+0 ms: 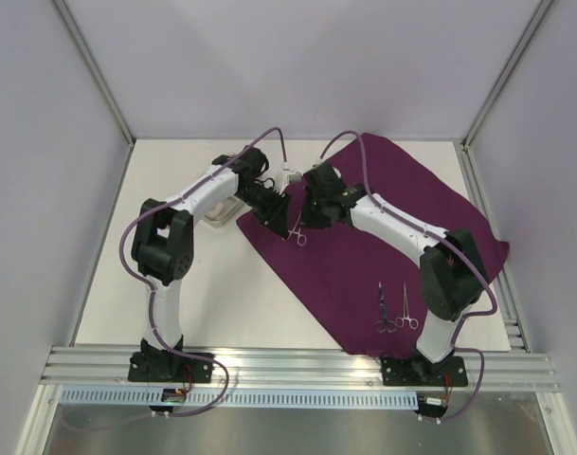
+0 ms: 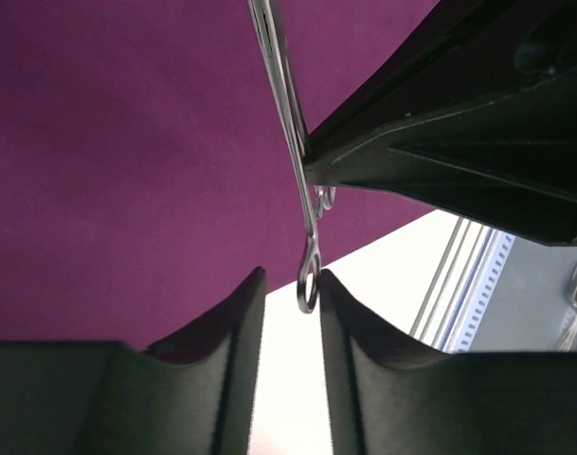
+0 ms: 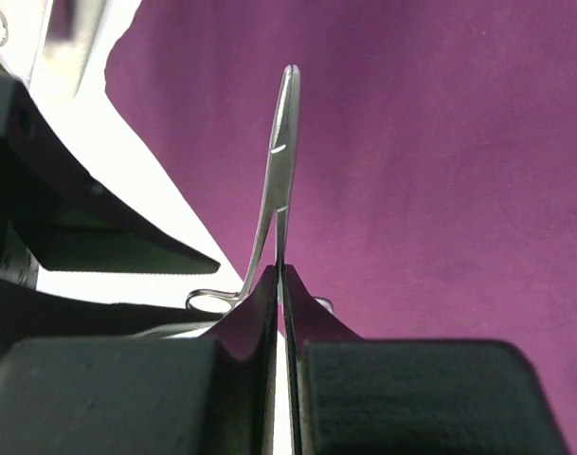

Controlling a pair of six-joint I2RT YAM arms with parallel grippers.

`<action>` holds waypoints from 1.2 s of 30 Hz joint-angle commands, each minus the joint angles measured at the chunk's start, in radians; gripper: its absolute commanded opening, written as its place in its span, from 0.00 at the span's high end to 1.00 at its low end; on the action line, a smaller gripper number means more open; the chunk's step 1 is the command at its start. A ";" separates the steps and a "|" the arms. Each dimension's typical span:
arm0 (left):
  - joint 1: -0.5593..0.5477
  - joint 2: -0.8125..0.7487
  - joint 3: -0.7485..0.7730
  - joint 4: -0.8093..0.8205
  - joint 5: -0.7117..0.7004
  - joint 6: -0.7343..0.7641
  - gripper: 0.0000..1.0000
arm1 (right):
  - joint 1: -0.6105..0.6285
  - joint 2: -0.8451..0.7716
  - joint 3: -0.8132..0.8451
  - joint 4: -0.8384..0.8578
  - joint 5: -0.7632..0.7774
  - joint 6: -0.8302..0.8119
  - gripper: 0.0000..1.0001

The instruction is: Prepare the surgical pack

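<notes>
**1 steel clamp (image 1: 296,230), held above the left corner of the purple cloth (image 1: 392,190)**
Right gripper (image 3: 280,282) is pinched fully closed on the clamp's shanks just above the rings, with the tip pointing out over the cloth. Left gripper (image 2: 293,284) is partly open, its 2 fingers flanking 1 finger ring at the cloth's edge with a gap on one side; no grip is shown. 2 further clamps (image 1: 394,313) lie side by side on the cloth near its front edge, well apart from the held one. Steel tray (image 1: 229,214) sits just off the cloth's left corner, partly under the left arm.
</notes>
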 commanded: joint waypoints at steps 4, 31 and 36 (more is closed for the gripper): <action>-0.007 0.009 0.024 0.030 0.046 -0.029 0.84 | 0.001 0.017 0.047 0.050 -0.037 0.022 1.00; 0.505 0.206 0.555 -0.552 -0.335 0.359 1.00 | -0.036 -0.127 -0.068 -0.001 -0.139 -0.141 0.60; 0.525 0.266 0.608 -0.552 -0.351 0.390 1.00 | -0.036 -0.118 -0.067 -0.014 -0.144 -0.142 0.61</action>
